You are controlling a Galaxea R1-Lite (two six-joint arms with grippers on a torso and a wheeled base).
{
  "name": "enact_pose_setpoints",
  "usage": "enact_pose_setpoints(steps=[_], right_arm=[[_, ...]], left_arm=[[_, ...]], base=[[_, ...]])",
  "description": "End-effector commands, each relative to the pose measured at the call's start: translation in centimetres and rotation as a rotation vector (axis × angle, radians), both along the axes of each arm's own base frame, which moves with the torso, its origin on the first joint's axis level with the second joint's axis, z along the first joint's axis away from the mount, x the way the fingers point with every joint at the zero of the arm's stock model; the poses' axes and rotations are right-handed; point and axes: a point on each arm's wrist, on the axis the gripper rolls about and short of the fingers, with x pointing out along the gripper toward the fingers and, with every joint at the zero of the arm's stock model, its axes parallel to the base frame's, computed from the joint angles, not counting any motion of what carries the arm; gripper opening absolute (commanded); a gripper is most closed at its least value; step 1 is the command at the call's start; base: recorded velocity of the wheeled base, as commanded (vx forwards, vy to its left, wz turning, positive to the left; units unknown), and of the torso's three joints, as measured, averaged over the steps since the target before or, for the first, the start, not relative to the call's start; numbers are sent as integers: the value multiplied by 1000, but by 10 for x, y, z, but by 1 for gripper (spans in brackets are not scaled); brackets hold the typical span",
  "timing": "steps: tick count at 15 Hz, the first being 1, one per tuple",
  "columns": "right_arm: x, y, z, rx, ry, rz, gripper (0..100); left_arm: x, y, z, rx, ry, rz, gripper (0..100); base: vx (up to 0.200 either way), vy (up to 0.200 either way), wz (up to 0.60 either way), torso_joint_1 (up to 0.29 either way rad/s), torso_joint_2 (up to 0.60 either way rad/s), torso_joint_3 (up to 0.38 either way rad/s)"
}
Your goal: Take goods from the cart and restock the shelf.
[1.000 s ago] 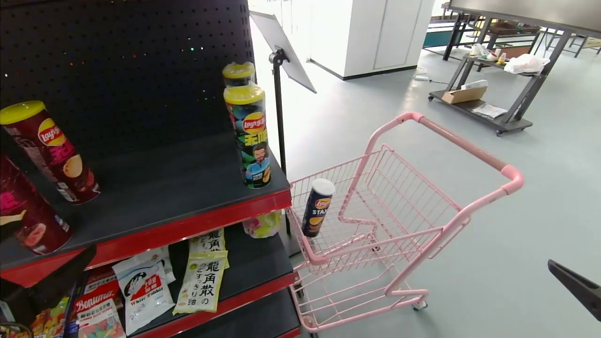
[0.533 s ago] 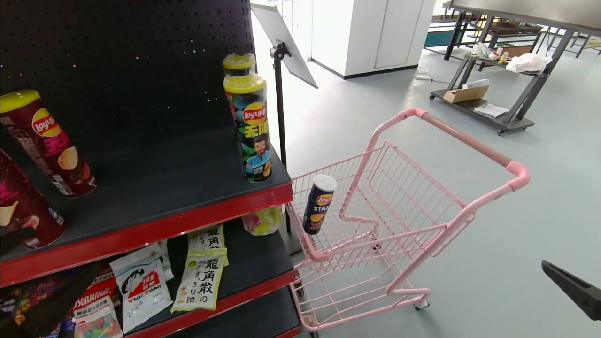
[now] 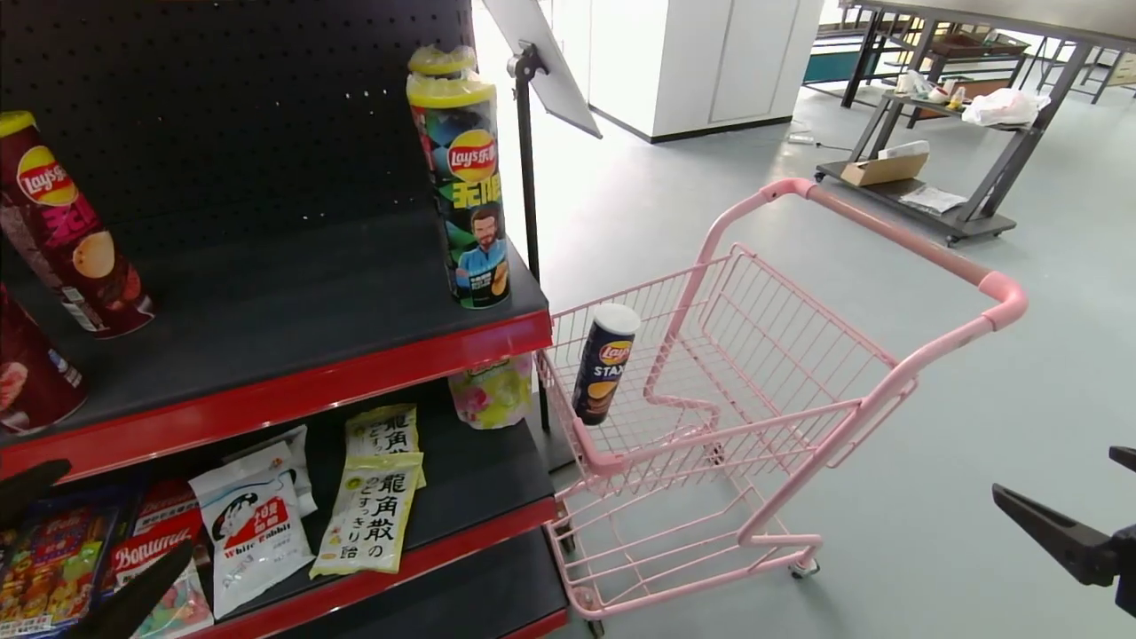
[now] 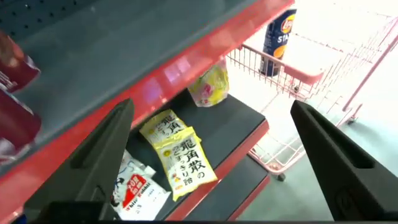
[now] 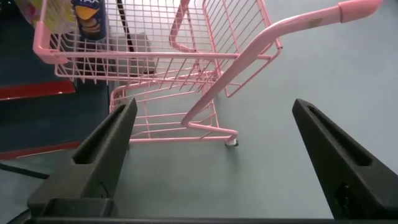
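Head view: chip can (image 3: pixel 603 364) inside pink cart (image 3: pixel 896 238)

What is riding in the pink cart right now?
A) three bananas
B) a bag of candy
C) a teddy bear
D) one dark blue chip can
D: a single dark blue chip can with a white lid stands in the basket of the pink cart, at the end nearest the shelf.
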Motion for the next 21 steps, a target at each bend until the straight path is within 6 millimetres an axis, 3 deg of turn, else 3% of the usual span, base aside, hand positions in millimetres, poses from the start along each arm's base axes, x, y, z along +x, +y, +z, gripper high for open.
enact_pose_setpoints(steps=[1, 10, 13, 15, 17, 18, 19, 20, 21], right_arm=[[8, 1, -4, -5, 39, 5, 100], [43, 7, 1, -9, 108, 9, 100], [110, 30, 13, 37, 77, 82, 100], [154, 48, 4, 112, 34, 156, 100], [184, 60, -9, 131, 43, 229, 100], [216, 84, -15, 161, -24, 308, 100], [223, 95, -15, 173, -40, 333, 100], [240, 118, -16, 211, -46, 373, 100], [244, 122, -18, 217, -45, 380, 100]], left_arm=[[-3, 0, -1, 1, -12, -2, 100], [-8, -1, -8, -3, -3, -34, 100], [-13, -2, -16, -37, 6, -33, 100], [-13, -2, -16, -56, 27, -27, 100], [-13, -2, -17, -58, 44, -23, 100], [-14, -2, -20, -59, 61, -21, 100], [-14, -2, -21, -58, 65, -21, 100], [-14, -2, -22, -60, 82, -19, 100], [-14, -2, -22, -61, 84, -16, 100]], base=[[0, 0, 0, -207, 549, 330], [0, 0, 0, -154, 450, 295], [0, 0, 0, -7, 27, 17], [0, 0, 0, 0, 0, 0], [0, 0, 0, 0, 0, 0], [0, 0, 0, 0, 0, 0], [0, 0, 0, 0, 0, 0], [0, 0, 0, 0, 0, 0], [0, 0, 0, 0, 0, 0]])
